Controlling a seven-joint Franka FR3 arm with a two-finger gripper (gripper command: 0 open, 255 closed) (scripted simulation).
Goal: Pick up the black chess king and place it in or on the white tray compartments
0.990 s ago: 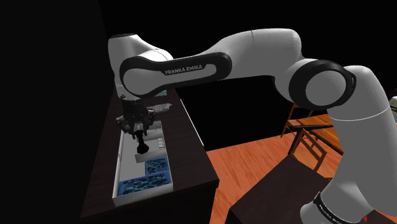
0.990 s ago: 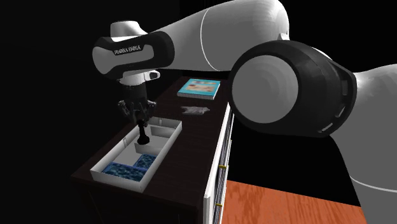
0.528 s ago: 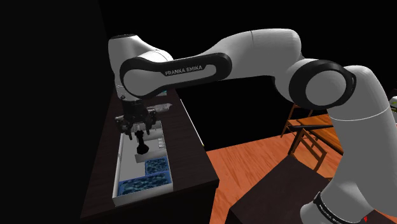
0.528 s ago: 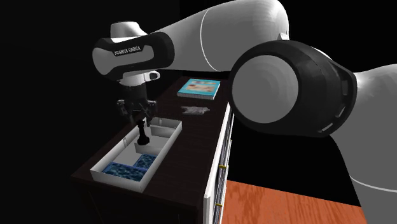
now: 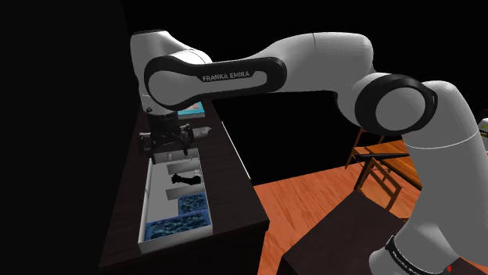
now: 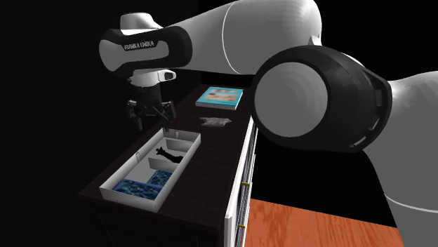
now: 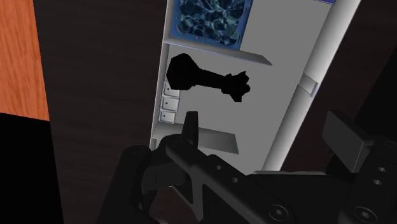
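Two black fingers of the pincer [image 5: 167, 156] stood wide apart and held nothing, hanging in the air over the far end of the white tray [image 5: 145, 209]. That open, raised stance suited a job whose grasping looked finished, since the height kept the fingers clear of the tray's walls and dividers.

Below them the black chess king [image 5: 185, 179] lay on its side, crosswise on the plain white floor of the tray. It touched neither finger, and its broad base pointed toward the wall nearer the orange floor [image 5: 313, 211]. It rested between short dividers, apart from the blue-patterned compartments [image 5: 178, 225] at the near end. Lying flat, it seemed unlikely to roll out, so the placement probably counted as done.

The tray sat lengthwise on a dark table [image 5: 235, 180], and a light-blue book [image 6: 219, 97] lay well beyond it.
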